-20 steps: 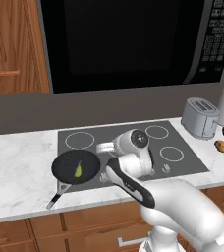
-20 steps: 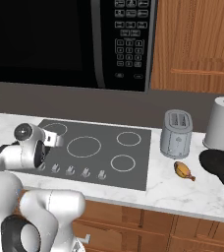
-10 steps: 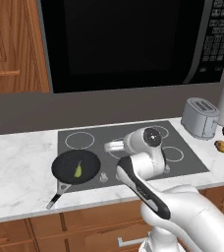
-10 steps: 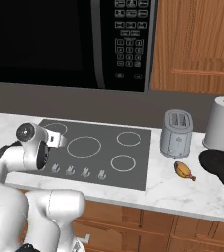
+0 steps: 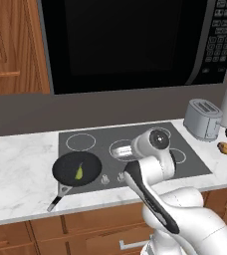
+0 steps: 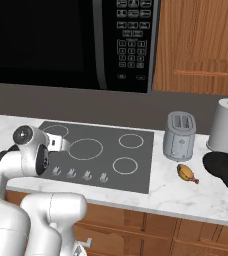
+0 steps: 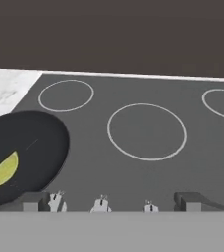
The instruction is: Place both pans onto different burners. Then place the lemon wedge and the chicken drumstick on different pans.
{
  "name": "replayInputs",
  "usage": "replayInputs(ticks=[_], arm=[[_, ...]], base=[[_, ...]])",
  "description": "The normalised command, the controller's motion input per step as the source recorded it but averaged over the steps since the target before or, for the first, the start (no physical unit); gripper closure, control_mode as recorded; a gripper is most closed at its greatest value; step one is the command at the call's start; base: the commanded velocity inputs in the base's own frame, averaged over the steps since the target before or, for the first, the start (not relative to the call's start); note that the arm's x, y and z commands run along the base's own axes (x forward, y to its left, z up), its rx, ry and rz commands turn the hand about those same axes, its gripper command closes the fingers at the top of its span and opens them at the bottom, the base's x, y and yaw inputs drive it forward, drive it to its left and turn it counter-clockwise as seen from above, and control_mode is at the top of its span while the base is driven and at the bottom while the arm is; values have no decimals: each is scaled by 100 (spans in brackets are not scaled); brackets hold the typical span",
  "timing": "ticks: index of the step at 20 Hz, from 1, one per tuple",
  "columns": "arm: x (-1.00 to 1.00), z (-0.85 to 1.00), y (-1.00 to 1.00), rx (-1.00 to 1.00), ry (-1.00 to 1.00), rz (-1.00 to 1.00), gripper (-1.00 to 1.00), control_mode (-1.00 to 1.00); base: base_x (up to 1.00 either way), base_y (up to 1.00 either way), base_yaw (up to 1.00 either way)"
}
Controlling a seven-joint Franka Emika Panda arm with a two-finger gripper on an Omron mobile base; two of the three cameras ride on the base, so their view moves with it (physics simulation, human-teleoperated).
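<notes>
Lemon wedge (image 5: 79,172) sat in the left pan (image 5: 77,168) on the front-left burner of the cooktop (image 5: 150,154) — that half looked done. Gripper (image 7: 111,204) was empty, fingers apart, swung further right over the cooktop versus a second earlier. Second pan (image 6: 224,165) and chicken drumstick (image 6: 187,172) waited on the counter (image 6: 171,192) — likely next.
</notes>
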Motion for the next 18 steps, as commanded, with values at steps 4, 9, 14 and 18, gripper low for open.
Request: replayInputs(ticks=[4, 9, 14, 18], arm=[[-21, 0, -23, -3, 4, 0, -100, -100], [-13, 0, -30, 0, 5, 2, -100, -100], [-2, 0, -35, 0, 7, 2, -100, -100], [0, -5, -35, -1, 11, 0, -100, -100]], base=[[0, 0, 0], [0, 0, 0], [0, 0, 0], [0, 0, 0]])
